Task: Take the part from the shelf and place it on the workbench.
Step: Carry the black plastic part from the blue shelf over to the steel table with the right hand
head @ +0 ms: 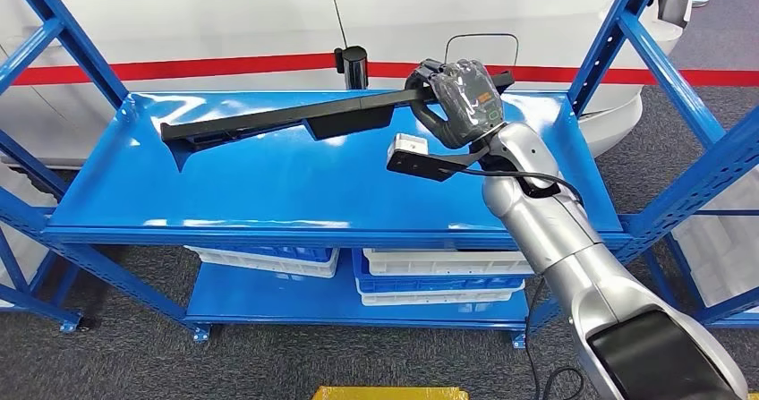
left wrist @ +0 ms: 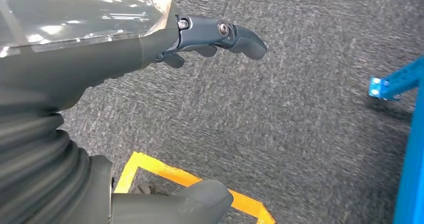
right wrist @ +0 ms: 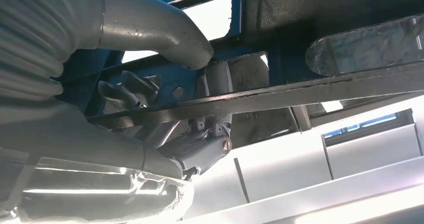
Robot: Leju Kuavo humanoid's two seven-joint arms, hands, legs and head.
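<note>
From the head view I see my right hand (head: 461,100) gripping the long black part (head: 295,118) over the blue shelf (head: 268,185). At the left wrist, my left hand (left wrist: 125,48) hangs empty above grey carpet (left wrist: 300,114), fingers apart. At the right wrist, fingers (right wrist: 210,139) wrap the part's bar.

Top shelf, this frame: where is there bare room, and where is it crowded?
Bare blue shelf top runs along the front edge, below the long black part, and at the left front corner. Crowded at the back right, where the right hand grips the part.
</note>
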